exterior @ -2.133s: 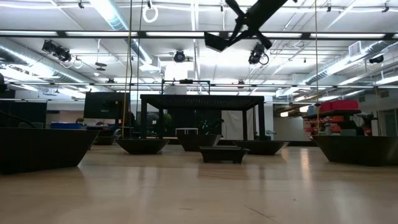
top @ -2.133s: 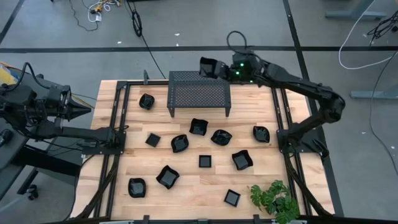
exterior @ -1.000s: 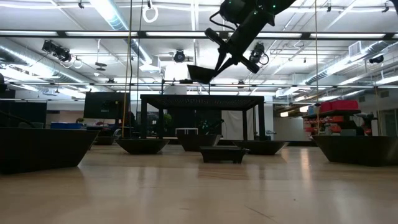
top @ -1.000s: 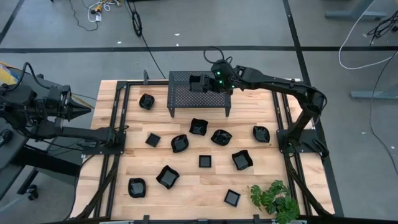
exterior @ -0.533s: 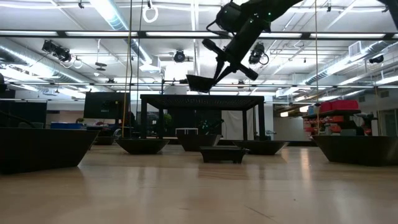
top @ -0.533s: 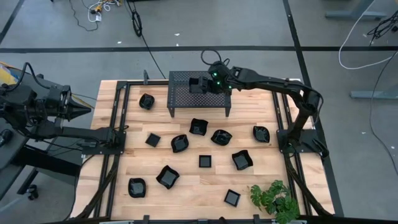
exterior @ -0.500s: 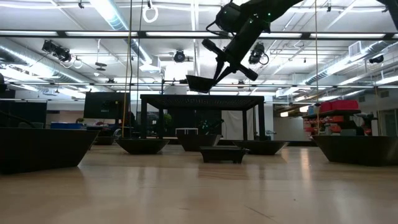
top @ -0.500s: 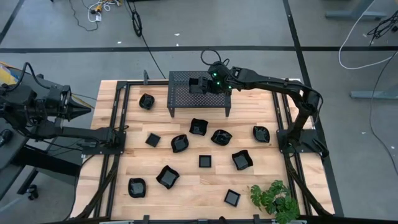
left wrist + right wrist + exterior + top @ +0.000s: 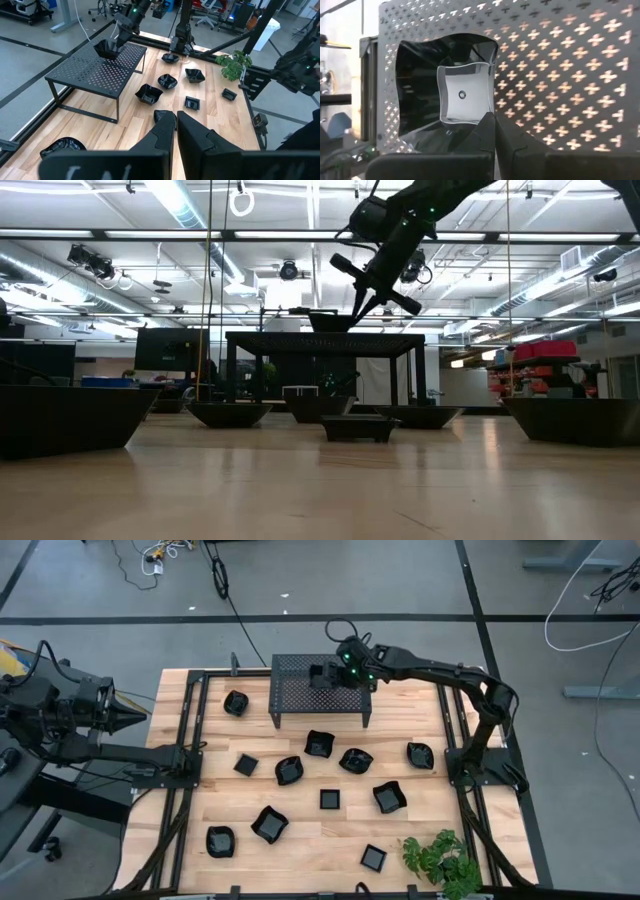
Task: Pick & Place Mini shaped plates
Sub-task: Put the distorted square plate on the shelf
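Note:
My right gripper (image 9: pixel 333 673) is over the black perforated stand (image 9: pixel 320 695) at the table's far middle and is shut on one mini shaped plate (image 9: pixel 465 95), a glossy black wavy-edged square. In the low view this plate (image 9: pixel 330 323) sits level at the stand's top (image 9: pixel 300 335); whether it touches, I cannot tell. Several more mini plates lie on their bases on the wood, among them one (image 9: pixel 319 744), another (image 9: pixel 355 760) and a third (image 9: pixel 235 702). My left gripper (image 9: pixel 140 715) waits shut, off the table's left edge. My right gripper pinches the plate's raised rim (image 9: pixel 487 116) on one side between its two fingers. The fingers (image 9: pixel 362 298) slant down at it from the table's right. The plate is upright and level, its base at the stand's top or just above it.
The stand rests on four legs (image 9: pixel 232 375), with room beneath it. A small green plant (image 9: pixel 440 860) is at the near right corner. Black frame rails (image 9: pixel 185 755) run along the table's left and right sides.
My right gripper has gone down toward the stand's top, still shut on the plate. The plate has sunk from well above the stand to the level of its top.

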You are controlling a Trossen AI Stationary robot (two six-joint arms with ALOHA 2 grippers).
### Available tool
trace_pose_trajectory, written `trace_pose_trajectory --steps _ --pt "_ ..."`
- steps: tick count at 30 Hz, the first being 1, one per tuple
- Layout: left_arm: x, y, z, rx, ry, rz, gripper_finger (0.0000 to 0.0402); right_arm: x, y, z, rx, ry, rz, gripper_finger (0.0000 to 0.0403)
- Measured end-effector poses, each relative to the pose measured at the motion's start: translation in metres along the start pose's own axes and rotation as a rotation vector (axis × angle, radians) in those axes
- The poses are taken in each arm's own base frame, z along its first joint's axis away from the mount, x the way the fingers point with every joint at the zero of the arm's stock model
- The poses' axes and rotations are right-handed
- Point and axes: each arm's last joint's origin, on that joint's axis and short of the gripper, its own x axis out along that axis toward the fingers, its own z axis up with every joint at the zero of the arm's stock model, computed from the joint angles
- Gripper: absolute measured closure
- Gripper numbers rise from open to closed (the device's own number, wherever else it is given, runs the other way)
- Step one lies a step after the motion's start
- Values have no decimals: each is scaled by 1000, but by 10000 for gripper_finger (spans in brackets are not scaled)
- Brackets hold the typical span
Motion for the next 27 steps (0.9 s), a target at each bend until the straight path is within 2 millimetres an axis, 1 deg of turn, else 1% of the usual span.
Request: trace_pose_trajectory --steps 27 --pt "0 0 0 0 0 0 376 0 -1 3 9 -9 7 401"
